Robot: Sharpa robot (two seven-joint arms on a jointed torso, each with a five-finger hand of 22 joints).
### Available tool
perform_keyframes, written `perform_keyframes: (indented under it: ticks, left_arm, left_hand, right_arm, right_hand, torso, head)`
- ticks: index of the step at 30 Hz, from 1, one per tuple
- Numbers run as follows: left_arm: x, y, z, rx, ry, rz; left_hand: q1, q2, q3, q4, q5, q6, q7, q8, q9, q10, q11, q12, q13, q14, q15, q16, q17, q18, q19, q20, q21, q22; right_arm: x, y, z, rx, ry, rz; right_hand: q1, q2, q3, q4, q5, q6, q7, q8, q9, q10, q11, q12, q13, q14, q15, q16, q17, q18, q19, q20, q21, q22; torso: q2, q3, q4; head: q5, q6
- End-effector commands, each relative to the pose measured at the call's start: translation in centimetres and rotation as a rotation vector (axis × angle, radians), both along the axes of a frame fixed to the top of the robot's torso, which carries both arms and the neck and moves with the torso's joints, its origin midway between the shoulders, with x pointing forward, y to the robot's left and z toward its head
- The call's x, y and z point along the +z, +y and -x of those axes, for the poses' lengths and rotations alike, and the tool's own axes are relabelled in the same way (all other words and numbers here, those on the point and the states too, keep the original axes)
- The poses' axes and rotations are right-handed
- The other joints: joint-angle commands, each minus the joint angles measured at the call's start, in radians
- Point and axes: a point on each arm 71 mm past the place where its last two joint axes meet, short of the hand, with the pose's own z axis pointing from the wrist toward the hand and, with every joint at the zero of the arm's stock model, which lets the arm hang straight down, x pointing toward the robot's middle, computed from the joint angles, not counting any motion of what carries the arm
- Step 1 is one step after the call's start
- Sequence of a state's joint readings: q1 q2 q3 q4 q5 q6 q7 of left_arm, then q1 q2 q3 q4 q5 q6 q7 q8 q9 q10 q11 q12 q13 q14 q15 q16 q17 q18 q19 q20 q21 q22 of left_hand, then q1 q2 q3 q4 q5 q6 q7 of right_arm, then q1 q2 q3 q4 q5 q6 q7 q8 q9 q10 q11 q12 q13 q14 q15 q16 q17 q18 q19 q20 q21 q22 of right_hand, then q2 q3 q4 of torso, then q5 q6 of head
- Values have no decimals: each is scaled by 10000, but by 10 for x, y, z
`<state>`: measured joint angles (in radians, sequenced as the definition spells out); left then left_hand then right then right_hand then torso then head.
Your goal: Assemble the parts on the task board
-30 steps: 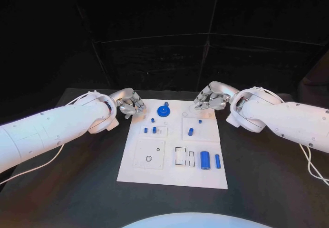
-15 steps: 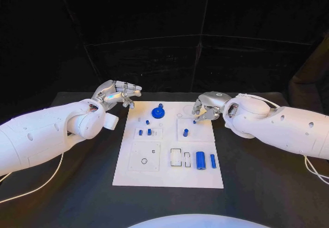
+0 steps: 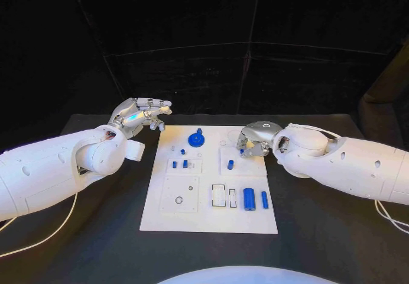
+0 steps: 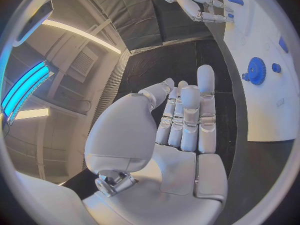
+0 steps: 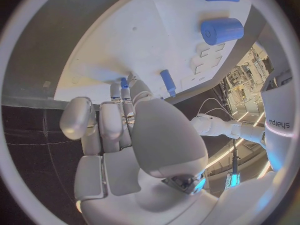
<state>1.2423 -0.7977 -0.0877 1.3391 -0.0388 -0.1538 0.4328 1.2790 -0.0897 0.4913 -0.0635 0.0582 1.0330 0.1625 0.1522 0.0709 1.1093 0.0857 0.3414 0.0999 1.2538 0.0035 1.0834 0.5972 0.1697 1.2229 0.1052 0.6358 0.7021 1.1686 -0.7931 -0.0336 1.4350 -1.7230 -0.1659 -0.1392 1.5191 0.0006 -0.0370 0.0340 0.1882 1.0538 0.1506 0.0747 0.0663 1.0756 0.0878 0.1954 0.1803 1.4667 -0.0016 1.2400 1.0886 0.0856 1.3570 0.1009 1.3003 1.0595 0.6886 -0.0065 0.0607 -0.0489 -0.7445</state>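
While the white task board (image 3: 210,219) lies flat in the middle of the black bench (image 3: 324,225), the two arms reach toward its upper end from the two sides of the frame. The left robot hand (image 3: 143,112) is raised in the upper left of the head view, beside the board's upper left corner and apart from it. In the left wrist view its fingers (image 4: 187,117) are stretched out close together with the palm bare, so this robot hand is open and holds nothing.

The right robot hand (image 3: 252,137) is at the upper right part of the board, with its fingers bent down toward the surface. In the right wrist view a small blue part (image 5: 124,82) shows just at its fingertips (image 5: 116,92), but I cannot tell whether it is pinched or only touched.

On the board, a blue gear (image 3: 197,139) stands near the upper middle. Below it, at the left, there are some small blue pegs (image 3: 179,163), and another blue peg (image 3: 230,165) lies in the square to the right of them. In the lower right part a thick blue cylinder (image 3: 249,199) lies beside a thinner blue pin (image 3: 264,199), near two rectangular slots (image 3: 225,196). A small ring mark (image 3: 179,200) is in the lower left square.
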Motion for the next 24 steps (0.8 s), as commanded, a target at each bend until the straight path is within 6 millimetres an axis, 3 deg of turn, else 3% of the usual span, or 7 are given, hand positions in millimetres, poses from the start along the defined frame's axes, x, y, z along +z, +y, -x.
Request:
perform_keyframes:
  ticks: [1, 8, 13, 16, 19, 22, 24]
  left_arm:
    - [3, -1, 1, -55, -154, 393]
    - [2, 1, 0, 17, -132, 353]
    - [2, 2, -1, 56, -116, 328]
    - [2, 2, -1, 73, -109, 317]
    - [1, 3, -1, 87, -97, 306]
    - [1, 3, -1, 95, -84, 297]
    - [1, 4, -1, 98, -72, 291]
  left_hand:
    - [3, 79, -56, 5, -4, -37, -15, 62, -16, -92, -5, 50, 13, -80, -1, -69, -46, 131, -88, -13, -60, -24]
    - [14, 95, -75, 1, -1, -56, 1, 61, -19, -120, 4, 77, 17, -103, 5, -88, -85, 130, -92, -10, -84, -41]
    - [14, 95, -75, 1, -1, -56, 1, 61, -19, -120, 4, 77, 17, -103, 5, -88, -85, 130, -92, -10, -84, -41]
    - [21, 108, -82, 1, -1, -61, 6, 63, -20, -132, 8, 92, 20, -116, 8, -102, -114, 129, -93, -8, -97, -50]
    - [34, 119, -85, -5, 1, -69, 10, 64, -21, -147, 11, 105, 21, -126, 10, -111, -135, 129, -94, -7, -108, -58]
    - [70, 131, -89, -28, 4, -83, 17, 66, -23, -173, 15, 130, 25, -139, 12, -121, -163, 130, -93, -5, -127, -72]
    - [76, 132, -89, -32, 5, -85, 18, 67, -24, -177, 15, 134, 25, -141, 12, -123, -167, 130, -92, -5, -129, -73]
  right_arm:
    - [-3, 1, 1, 84, 103, 342]
    - [-7, 3, 1, 151, 314, 393]
    - [-9, 4, 1, 149, 423, 371]
    - [-10, 3, 0, 103, 475, 396]
    - [-9, 2, 0, 18, 431, 367]
    - [-8, 1, 0, -53, 239, 192]
    - [-5, 1, 0, -88, 67, -48]
  right_hand:
    - [138, 54, 159, -24, -104, 76, 50, -61, 3, 89, 11, -70, -137, 190, 43, -31, -33, 105, 47, 71, 24, 72]
    - [295, 217, 874, -152, -591, 385, -42, -19, 19, 523, -80, -171, -521, 202, -43, -82, -188, 78, 147, 13, 144, 248]
    - [328, 462, 1839, -254, -1208, 772, -156, 42, 37, 957, -188, -269, -763, 233, -155, 21, -103, 45, 226, -77, 258, 429]
    - [299, 474, 2354, -362, -1332, 907, -173, 47, 40, 1137, -224, -324, -855, 231, -183, 40, -104, 36, 248, -115, 296, 486]
    - [157, 306, 3037, -550, -1339, 958, -154, -8, 26, 1258, -213, -443, -979, 223, -183, 51, -120, 30, 251, -133, 319, 515]
    - [-471, -198, 4289, -817, -1317, 1036, -106, -65, 21, 1438, -145, -617, -1124, 212, -166, 71, -164, 23, 242, -115, 346, 543]
    - [-641, -405, 4818, -1008, -1342, 1022, -102, -83, 16, 1478, -181, -675, -1132, 211, -160, 88, -173, 25, 250, -117, 372, 581]
  torso:
    - [5, 5, -7]
    - [-1, 11, -10]
    - [-1, 5, -13]
    - [-1, 5, -11]
    - [-6, 1, -10]
    - [-6, 7, -12]
    - [-7, 7, -12]
  head:
    - [1, -13]
    - [-7, -43]
    - [1, -53]
    - [-3, -52]
    - [-10, -66]
    - [4, -60]
    - [5, -57]
